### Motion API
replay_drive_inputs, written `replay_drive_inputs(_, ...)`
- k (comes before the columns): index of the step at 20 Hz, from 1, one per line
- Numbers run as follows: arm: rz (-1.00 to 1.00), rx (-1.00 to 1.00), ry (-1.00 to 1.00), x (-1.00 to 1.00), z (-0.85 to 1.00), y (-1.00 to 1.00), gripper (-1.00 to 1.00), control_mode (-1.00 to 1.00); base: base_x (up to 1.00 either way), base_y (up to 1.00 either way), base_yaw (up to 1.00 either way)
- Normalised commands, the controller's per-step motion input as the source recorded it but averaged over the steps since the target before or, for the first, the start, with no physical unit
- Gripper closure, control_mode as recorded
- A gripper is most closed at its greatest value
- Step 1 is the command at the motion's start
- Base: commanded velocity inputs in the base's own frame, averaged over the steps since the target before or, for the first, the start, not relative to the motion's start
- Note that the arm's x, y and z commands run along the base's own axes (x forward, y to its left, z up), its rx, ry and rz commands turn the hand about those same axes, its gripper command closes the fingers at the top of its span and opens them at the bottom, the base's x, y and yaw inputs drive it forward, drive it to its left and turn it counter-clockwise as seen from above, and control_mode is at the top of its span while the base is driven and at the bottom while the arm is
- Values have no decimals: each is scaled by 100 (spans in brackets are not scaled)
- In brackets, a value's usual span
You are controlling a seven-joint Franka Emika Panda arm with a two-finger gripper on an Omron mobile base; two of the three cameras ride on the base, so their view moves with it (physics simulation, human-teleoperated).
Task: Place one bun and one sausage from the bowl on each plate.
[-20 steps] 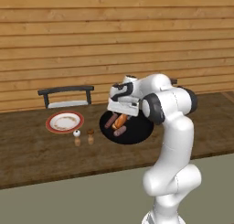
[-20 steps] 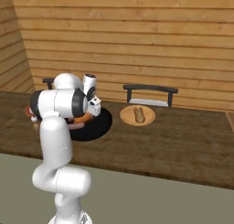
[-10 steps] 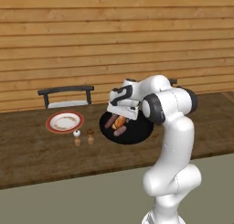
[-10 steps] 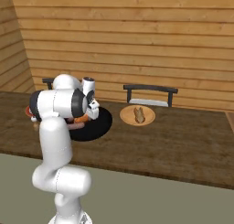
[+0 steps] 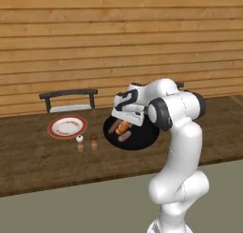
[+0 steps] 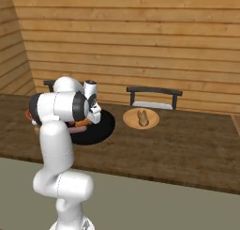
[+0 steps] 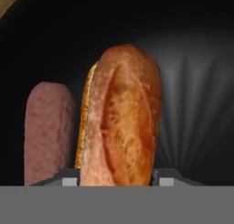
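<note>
Gripper (image 7: 116, 175) fingers flank golden bun (image 7: 121, 118), grip unclear; right base view shows tan plate (image 6: 141, 118).

A golden-orange bun (image 7: 121, 122) is lying lengthwise in the black bowl (image 7: 196, 81), filling the middle of the hand view. The gripper (image 7: 116, 178) is sitting at its near end, one fingertip (image 7: 69, 177) flanking each side. A reddish-brown sausage (image 7: 48, 131) is lying just beside the bun, parallel to it.

Golden-orange bun (image 7: 121, 122), black bowl (image 7: 196, 81)
</note>
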Motion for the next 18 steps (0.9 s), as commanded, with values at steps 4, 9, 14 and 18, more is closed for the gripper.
replay_drive_inputs(4, 0, 0, 2, -3, 19, 0, 100, -100, 0, 0, 0)
replay_drive_inputs(9, 0, 0, 0, -41, 81, 0, 100, -100, 0, 0, 0)
replay_drive_inputs(14, 1, -2, 0, -25, 83, 17, 100, -100, 0, 0, 0)
replay_drive_inputs(18, 26, -13, 3, 2, 51, 87, 100, -100, 0, 0, 0)
